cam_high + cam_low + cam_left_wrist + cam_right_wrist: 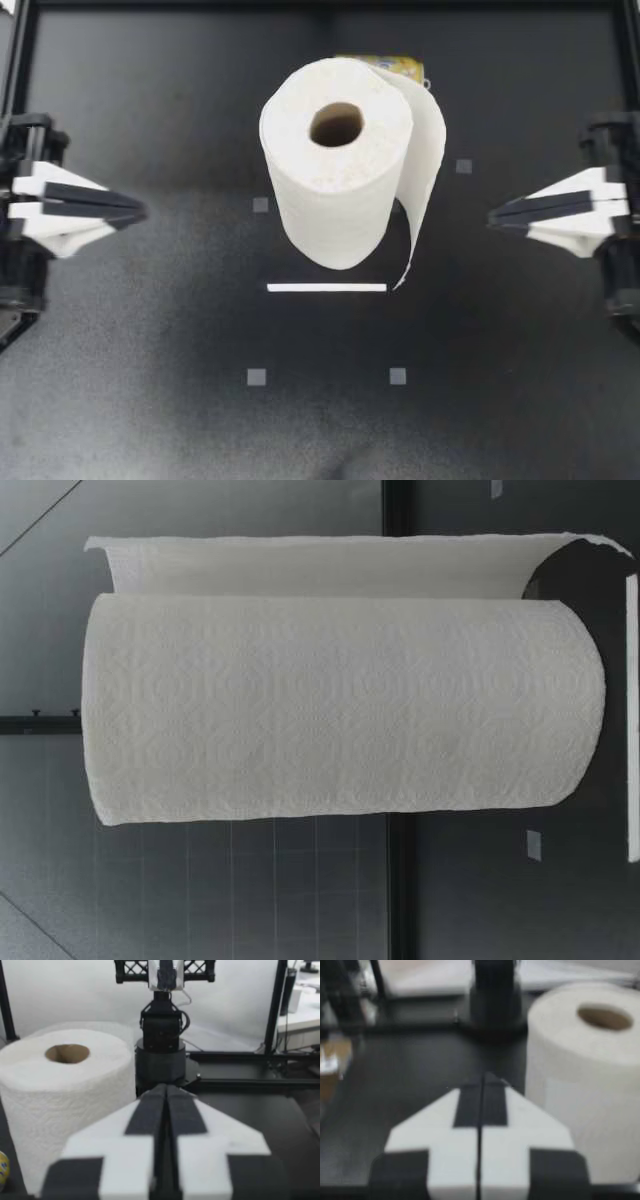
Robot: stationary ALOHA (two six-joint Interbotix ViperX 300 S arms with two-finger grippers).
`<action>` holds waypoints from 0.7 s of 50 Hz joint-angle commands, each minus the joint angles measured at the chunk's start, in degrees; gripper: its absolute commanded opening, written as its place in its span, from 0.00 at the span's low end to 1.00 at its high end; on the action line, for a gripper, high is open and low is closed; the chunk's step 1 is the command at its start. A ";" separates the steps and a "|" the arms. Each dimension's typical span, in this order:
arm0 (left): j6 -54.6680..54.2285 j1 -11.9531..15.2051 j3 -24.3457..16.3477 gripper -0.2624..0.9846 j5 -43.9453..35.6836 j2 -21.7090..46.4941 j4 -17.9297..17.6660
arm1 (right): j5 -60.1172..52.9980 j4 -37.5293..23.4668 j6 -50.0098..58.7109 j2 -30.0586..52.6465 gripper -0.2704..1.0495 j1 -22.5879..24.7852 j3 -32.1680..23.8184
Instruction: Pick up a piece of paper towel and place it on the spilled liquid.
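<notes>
A white paper towel roll [340, 160] stands upright mid-table, with a loose sheet [425, 170] hanging off its right side down to the table. My left gripper [140, 212] rests at the left edge, shut and empty, pointing at the roll from well away. My right gripper [492, 218] mirrors it at the right edge, shut and empty. The left wrist view shows the shut gripper [166, 1092] with the roll [65, 1105] ahead and to one side. In the right wrist view the roll [585, 1075] stands beside the shut gripper [487, 1080]. The low view shows the roll [340, 710] and its sheet [330, 565], but no gripper. No spilled liquid shows in any view.
A thin white strip [326, 287] lies on the black table in front of the roll. A small yellow object [392, 66] peeks out behind the roll. Small grey square marks [257, 377] dot the table. The other arm's base [162, 1035] stands across from my left gripper.
</notes>
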 commanded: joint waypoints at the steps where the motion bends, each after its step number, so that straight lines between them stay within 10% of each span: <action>1: -0.09 2.29 -3.78 0.29 -0.35 3.16 -0.26 | 8.88 -0.53 0.00 2.46 0.18 0.00 -5.80; 16: 0.44 7.56 -12.30 0.29 0.79 14.59 -0.18 | 37.53 -9.23 3.78 12.48 0.18 1.49 -20.48; 35: 1.41 10.63 -20.83 0.29 7.65 23.20 1.32 | 79.45 -61.79 47.11 23.03 0.18 33.49 -26.46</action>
